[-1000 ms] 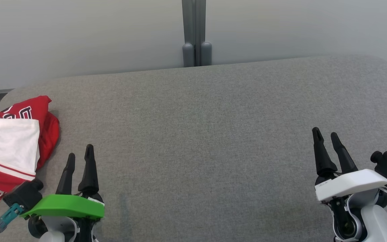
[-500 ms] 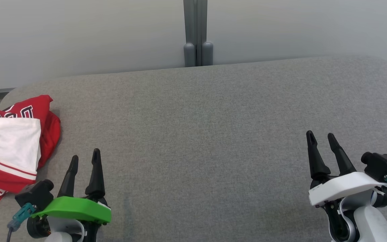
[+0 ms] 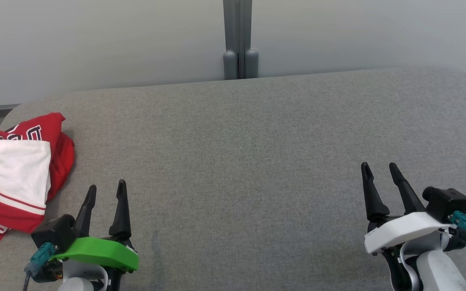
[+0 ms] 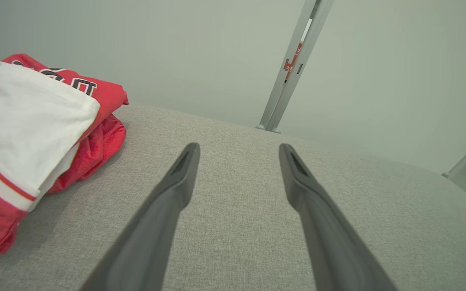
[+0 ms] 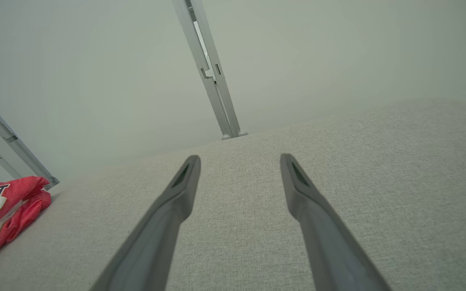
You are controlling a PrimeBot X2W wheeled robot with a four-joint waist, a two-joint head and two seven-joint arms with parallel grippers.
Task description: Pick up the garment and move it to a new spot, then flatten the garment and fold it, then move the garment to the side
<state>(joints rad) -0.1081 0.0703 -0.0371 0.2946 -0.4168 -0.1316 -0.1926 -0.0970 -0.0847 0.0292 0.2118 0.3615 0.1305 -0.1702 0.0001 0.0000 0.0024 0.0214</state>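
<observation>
The garment [image 3: 14, 178] is a folded red and white jersey with dark lettering, lying at the far left edge of the grey padded surface [image 3: 241, 145]. It also appears in the left wrist view [image 4: 34, 129] and in the right wrist view [image 5: 2, 210]. My left gripper [image 3: 105, 188] stands open just right of the garment, apart from it, with nothing between its fingers. Its own camera sees the same gap [image 4: 239, 149]. Over at the lower right my right gripper [image 3: 378, 169] is open and empty too, fingers spread above bare fabric [image 5: 240, 159].
A grey post [image 3: 239, 40] rises behind the surface's far edge against a pale wall. The padded surface has rounded corners at the back left and back right. A slanted metal frame bar [image 5: 10, 141] stands near the garment in the right wrist view.
Both grippers have drawn back toward the near edge and shifted inward: the left one to the right, the right one to the left. The garment has stayed in place.
</observation>
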